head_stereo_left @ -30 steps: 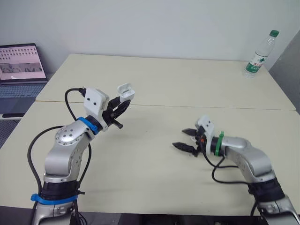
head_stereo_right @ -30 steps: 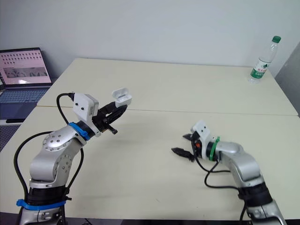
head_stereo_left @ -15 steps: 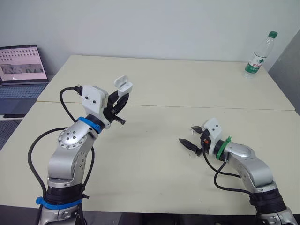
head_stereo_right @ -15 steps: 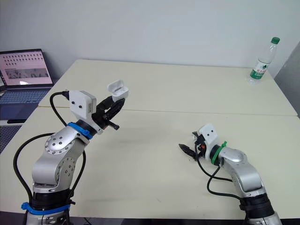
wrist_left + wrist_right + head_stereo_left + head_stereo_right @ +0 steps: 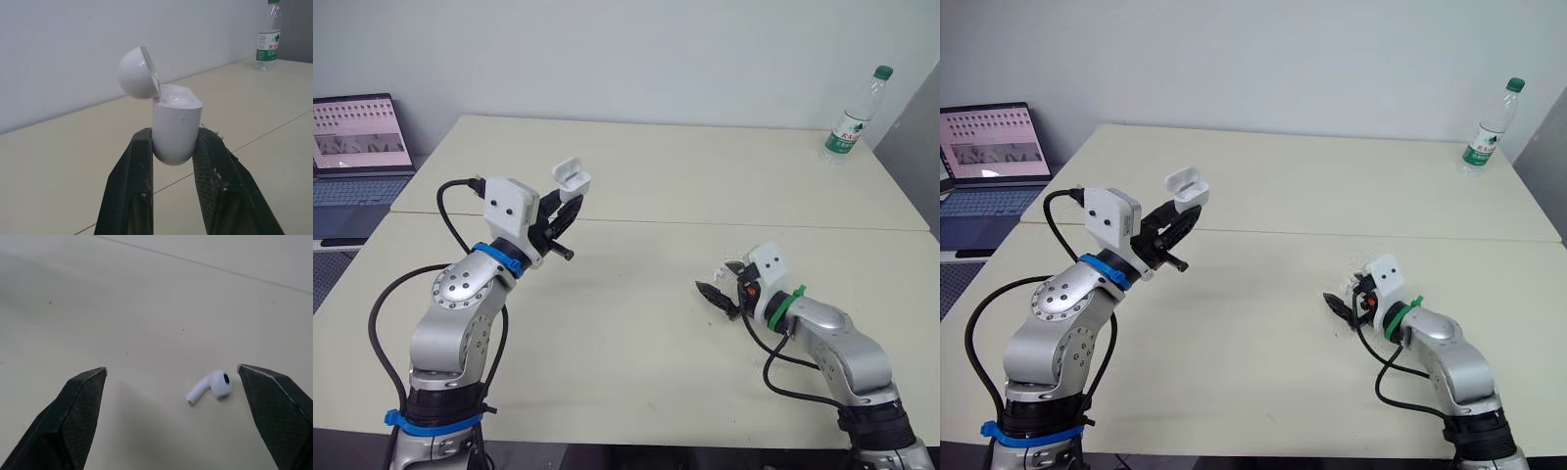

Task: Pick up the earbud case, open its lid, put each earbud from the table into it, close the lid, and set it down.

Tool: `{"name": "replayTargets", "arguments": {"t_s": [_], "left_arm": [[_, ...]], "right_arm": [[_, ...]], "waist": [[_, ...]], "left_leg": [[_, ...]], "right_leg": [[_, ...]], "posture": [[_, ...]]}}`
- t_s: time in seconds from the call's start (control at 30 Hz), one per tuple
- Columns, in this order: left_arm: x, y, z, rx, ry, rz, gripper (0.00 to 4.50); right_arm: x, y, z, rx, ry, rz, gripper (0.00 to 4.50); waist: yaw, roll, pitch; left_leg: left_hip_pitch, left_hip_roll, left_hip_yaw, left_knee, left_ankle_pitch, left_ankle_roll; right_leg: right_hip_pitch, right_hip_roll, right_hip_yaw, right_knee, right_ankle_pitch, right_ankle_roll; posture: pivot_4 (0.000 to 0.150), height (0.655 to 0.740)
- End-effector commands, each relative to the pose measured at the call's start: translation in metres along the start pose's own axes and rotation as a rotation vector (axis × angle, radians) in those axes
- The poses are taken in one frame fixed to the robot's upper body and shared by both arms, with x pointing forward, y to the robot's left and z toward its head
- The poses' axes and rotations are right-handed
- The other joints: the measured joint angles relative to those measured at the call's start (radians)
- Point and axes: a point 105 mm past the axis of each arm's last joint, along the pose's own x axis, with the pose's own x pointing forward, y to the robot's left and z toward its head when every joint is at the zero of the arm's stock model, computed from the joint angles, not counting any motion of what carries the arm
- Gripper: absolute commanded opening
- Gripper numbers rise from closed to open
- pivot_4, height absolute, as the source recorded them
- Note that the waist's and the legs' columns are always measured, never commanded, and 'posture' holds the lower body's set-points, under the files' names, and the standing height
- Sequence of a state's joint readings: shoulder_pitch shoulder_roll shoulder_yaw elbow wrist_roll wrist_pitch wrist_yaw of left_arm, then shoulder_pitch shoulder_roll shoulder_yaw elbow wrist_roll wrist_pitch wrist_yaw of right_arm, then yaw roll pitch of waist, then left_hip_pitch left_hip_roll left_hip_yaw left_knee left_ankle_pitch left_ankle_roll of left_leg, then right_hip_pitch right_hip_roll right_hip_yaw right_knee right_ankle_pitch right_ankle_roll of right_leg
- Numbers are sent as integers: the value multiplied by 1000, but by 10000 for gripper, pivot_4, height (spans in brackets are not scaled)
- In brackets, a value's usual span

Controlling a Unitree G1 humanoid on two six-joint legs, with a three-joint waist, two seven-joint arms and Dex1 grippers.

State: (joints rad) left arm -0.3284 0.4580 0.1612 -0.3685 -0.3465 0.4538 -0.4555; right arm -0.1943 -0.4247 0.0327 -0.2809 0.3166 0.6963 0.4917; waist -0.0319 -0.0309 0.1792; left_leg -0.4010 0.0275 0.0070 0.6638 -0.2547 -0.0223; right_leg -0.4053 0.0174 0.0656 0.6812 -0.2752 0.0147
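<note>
Far left, a laptop (image 5: 357, 147) sits open on its own desk. Next along, the left end effector (image 5: 570, 204) is raised well above the surface (image 5: 636, 196), its two fingers (image 5: 132, 181) clamped on the lower body of the white case (image 5: 176, 129). The case stands upright in the grip, with its lid (image 5: 138, 73) flipped open and tilted back. Over to the right, the right end effector (image 5: 171, 368) hangs low over the surface, spread wide with nothing in its grasp. One earbud (image 5: 211, 386) lies on the surface between its fingers, nearer one than the other. Far right, at the back, stands a bottle (image 5: 852, 116).
</note>
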Motion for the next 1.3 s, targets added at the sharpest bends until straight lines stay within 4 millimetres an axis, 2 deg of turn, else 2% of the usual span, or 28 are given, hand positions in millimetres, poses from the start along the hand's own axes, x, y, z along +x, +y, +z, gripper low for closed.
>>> {"name": "replayTargets", "arguments": {"t_s": [0.03,0.17,0.5,0.73,0.93,1.13,1.3], "left_arm": [[-2,1,14,35,-43,-2,7510],[-2,1,14,36,-44,-3,7510],[-3,1,15,46,-40,-4,7510],[-6,2,15,52,-35,0,7510],[-7,4,14,55,-30,2,7510],[-6,5,14,59,-26,0,7510],[-7,6,14,63,-23,-2,7510]], "right_arm": [[-1,8,3,-6,4,24,44725],[6,12,-7,9,40,36,44725],[22,13,-13,26,52,44,44725],[16,12,-21,8,107,57,44725],[3,-3,-28,0,174,12,44725],[1,-2,-27,42,184,0,44725],[2,-10,-28,60,203,-71,44725]], "waist": [[0,0,0],[-1,0,0],[-2,-2,-1],[-1,-3,-2],[4,-5,-3],[4,-6,-4],[4,-7,-4]], "left_leg": [[0,0,0,0,0,0],[0,0,0,0,0,0],[1,1,1,0,0,0],[1,1,1,0,0,0],[1,0,0,0,0,0],[1,0,0,0,0,0],[1,0,0,0,0,0]], "right_leg": [[0,0,0,0,0,0],[0,0,0,0,0,0],[0,1,1,0,0,0],[0,1,1,0,0,0],[0,0,0,0,0,0],[1,0,0,0,0,0],[1,0,0,0,0,0]], "posture": [[1500,7400],[1500,7400],[1500,7400],[1500,7400],[1500,7400],[1500,7400],[1500,7400]]}}
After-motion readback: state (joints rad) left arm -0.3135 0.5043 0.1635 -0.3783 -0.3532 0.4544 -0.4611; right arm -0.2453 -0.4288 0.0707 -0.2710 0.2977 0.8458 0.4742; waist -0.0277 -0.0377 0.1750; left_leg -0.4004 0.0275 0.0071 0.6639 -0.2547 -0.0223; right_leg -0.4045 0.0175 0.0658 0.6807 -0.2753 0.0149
